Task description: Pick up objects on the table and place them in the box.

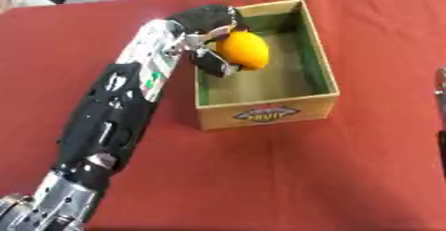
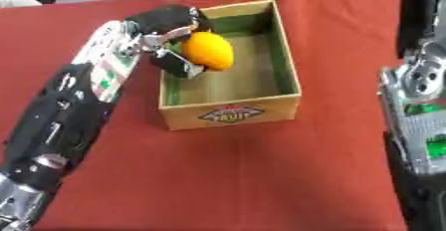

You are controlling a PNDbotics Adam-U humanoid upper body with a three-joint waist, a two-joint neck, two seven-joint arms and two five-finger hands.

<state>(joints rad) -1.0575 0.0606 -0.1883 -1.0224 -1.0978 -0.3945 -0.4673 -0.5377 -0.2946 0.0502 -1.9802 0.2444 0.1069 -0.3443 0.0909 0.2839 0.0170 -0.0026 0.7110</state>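
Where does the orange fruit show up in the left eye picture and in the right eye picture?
Left eye view: the orange fruit sits just above centre, held by the left robot hand over the box's left wall.
Right eye view: the orange fruit is upper middle, left of centre.
Shared landmark: the box, with its FRUIT label on the near wall, below the fruit.

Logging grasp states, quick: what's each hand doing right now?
Left hand: shut on the orange fruit, held over the box.
Right hand: only partly in view; nothing seen in it.
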